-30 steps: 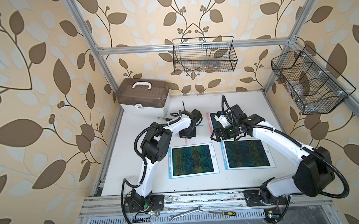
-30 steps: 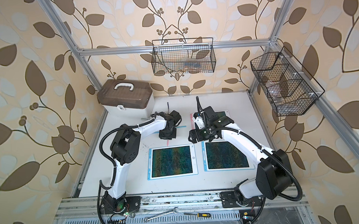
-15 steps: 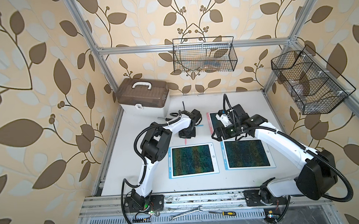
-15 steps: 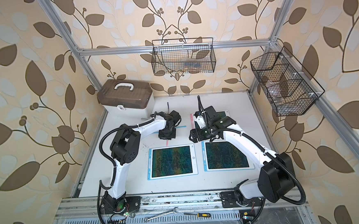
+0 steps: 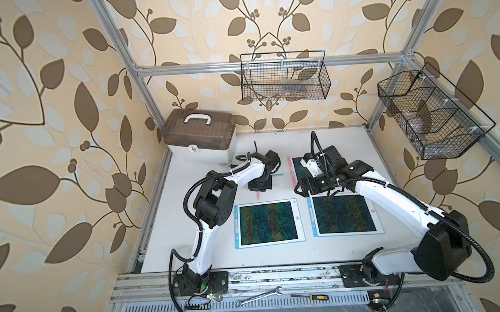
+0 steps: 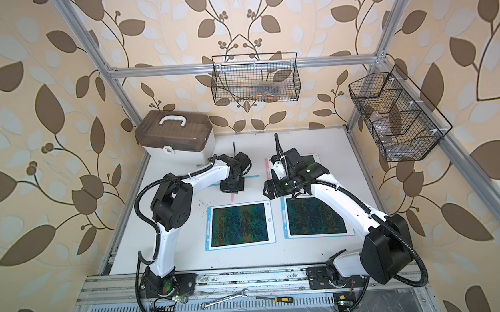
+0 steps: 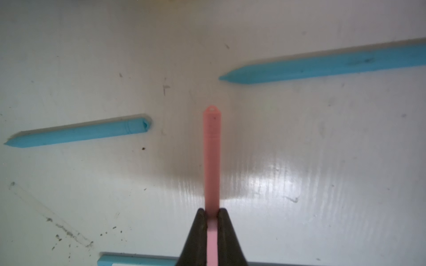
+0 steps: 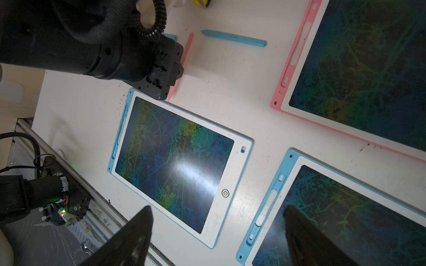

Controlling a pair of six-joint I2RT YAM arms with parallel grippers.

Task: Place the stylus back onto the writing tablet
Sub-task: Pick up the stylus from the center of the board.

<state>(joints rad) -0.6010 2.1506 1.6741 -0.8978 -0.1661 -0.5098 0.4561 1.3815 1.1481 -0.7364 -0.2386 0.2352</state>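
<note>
A pink stylus (image 7: 212,156) sits between the fingertips of my left gripper (image 7: 212,211), which is shut on it just over the white table. In both top views that gripper (image 5: 259,186) is behind the left blue writing tablet (image 5: 266,223), with the pink stylus's tip (image 5: 258,195) showing below it. The pink-framed tablet (image 5: 291,167) lies at the back, partly under my right arm. My right gripper (image 8: 216,230) is open and holds nothing, hovering between the two blue tablets (image 8: 175,156) (image 8: 345,218).
Two blue styluses (image 7: 78,133) (image 7: 322,66) lie loose on the table near the pink one. A brown toolbox (image 5: 199,133) stands at the back left. Wire baskets (image 5: 284,77) (image 5: 430,113) hang on the frame. A wrench (image 5: 259,297) and a screwdriver (image 5: 311,297) lie on the front rail.
The right arm's elbow has swung a little outward to the right. The left arm and the pink stylus have not visibly moved.
</note>
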